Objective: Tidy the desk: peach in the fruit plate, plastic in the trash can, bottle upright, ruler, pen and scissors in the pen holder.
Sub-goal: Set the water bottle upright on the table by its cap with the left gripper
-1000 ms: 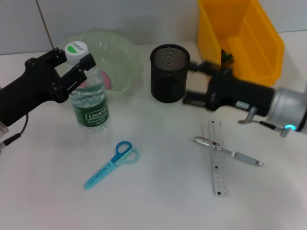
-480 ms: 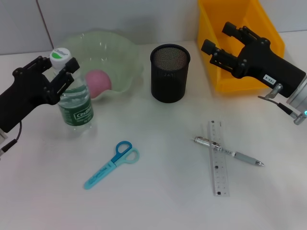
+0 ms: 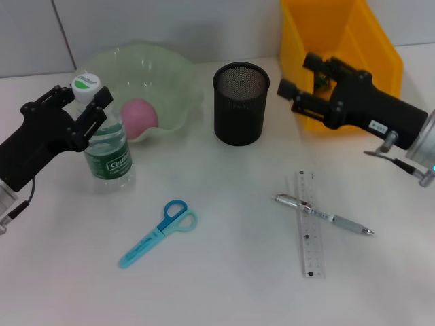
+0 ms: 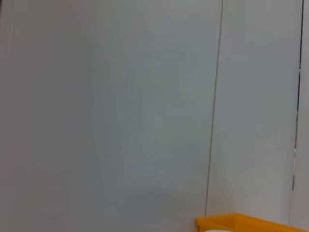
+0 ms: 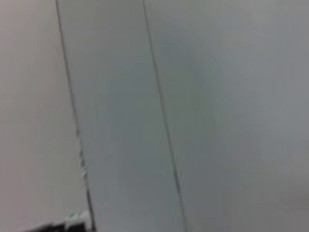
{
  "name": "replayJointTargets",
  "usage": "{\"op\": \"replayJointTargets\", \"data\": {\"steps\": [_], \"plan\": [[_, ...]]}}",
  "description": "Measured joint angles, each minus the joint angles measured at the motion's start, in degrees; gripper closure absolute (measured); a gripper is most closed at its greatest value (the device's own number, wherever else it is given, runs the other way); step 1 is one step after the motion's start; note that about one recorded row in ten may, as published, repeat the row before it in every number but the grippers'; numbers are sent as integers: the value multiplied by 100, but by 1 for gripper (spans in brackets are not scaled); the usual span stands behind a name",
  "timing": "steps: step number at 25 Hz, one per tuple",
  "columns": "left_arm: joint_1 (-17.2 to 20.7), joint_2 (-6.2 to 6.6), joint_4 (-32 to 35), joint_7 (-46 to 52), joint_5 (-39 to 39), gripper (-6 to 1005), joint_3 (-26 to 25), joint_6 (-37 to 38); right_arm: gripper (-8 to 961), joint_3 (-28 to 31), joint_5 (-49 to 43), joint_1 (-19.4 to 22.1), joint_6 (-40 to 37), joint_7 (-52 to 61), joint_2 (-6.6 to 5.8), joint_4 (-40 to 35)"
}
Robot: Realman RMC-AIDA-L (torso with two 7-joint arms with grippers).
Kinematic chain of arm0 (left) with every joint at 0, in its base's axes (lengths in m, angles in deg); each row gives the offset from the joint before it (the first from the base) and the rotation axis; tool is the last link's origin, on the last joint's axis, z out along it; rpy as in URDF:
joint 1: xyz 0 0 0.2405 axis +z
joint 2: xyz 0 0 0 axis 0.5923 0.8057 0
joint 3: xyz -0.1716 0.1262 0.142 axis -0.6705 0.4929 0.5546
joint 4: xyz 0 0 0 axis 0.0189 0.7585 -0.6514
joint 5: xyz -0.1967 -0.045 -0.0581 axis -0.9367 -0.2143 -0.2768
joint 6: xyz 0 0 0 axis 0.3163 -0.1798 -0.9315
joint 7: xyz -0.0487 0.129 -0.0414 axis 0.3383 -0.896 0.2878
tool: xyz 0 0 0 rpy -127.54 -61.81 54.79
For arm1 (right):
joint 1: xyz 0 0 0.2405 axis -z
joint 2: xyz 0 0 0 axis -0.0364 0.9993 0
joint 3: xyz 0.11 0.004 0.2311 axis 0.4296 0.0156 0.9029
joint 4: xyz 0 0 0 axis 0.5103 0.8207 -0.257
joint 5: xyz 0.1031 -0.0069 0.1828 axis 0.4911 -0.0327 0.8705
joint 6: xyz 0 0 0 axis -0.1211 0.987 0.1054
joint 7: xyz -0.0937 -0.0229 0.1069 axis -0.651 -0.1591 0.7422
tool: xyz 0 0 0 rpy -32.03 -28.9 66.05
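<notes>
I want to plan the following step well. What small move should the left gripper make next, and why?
Probably open the left gripper and back it away from the bottle. The bottle already stands upright on the table beside the fruit plate, with the fingers at its neck. The scissors lie nearby, not yet in the pen holder.

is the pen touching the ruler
Touching. In the head view the pen lies slantwise across the clear ruler, crossing over its upper half, so the two overlap on the desk.

One bottle [image 3: 107,146]; one peach [image 3: 139,115]; one ruler [image 3: 309,224]; one pen [image 3: 325,215]; one scissors [image 3: 158,232].
</notes>
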Motion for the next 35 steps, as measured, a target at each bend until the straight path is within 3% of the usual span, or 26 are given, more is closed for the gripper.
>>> {"op": "replayJointTargets", "data": {"steps": [6,8,13,18,35], "plan": [[-41,1,-119,-137,-107,553,0,-62,130,11,-1114,209,-169,1194,-28,-1021],[-67,0,-214,-204,-199,553,0,-72,130,65,-1969,204,-471,1995,-102,-1588],[-116,-9,-284,-225,-235,551,0,-100,130,81,-2939,82,-1018,2864,-205,-2226],[-164,-22,-361,-226,-238,553,1,-124,130,185,-3318,48,-1376,3201,-236,-2603],[-181,-24,-444,-227,-244,552,40,-258,131,244,-3505,30,-1430,3214,-253,-2601]]}}
